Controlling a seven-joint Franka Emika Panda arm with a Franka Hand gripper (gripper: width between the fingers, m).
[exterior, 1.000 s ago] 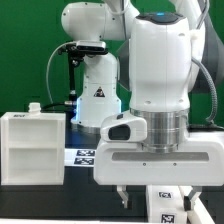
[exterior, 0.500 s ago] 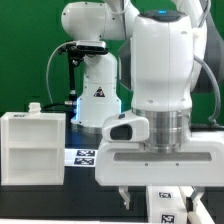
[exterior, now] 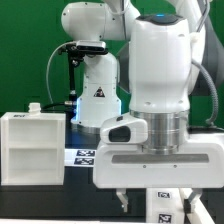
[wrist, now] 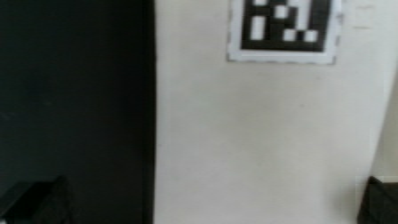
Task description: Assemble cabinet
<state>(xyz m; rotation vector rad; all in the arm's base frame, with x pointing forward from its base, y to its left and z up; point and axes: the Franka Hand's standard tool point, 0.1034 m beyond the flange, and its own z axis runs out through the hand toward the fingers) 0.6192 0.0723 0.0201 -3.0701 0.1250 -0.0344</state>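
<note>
Arm: the Franka arm filled the middle and right of the exterior view, wrist pointing straight down over the table (exterior: 60, 200).
Jaws: the gripper (exterior: 163, 203) was released and spread wide. In the wrist view its two fingertips (wrist: 36, 200) sat at opposite edges of the picture, and nothing was pinched between them.
Under the gripper: a loose white panel (wrist: 267, 130) lay flat on the dark table, carrying a black-and-white tag (wrist: 285, 30). It lay between the fingers, and the right finger looked to be touching it. In the exterior view only a part of it showed, at the bottom edge of the frame below the wrist.
Cabinet: the cabinet (exterior: 30, 145) stood at the exterior view's left, in the lower half of the frame. It was upright on the table with its open shelved face toward the camera and a small knob (exterior: 33, 104) on top. It was well apart from the gripper.
Marker board: the marker board (exterior: 85, 154) lay flat between the cabinet and the arm.
Done so far: judging by this, little. The body stood alone with its front open, and no panel appeared to be fitted.
Left to do: probably closing on the panel, carrying it to the body and seating it. Any further parts were out of view.
</note>
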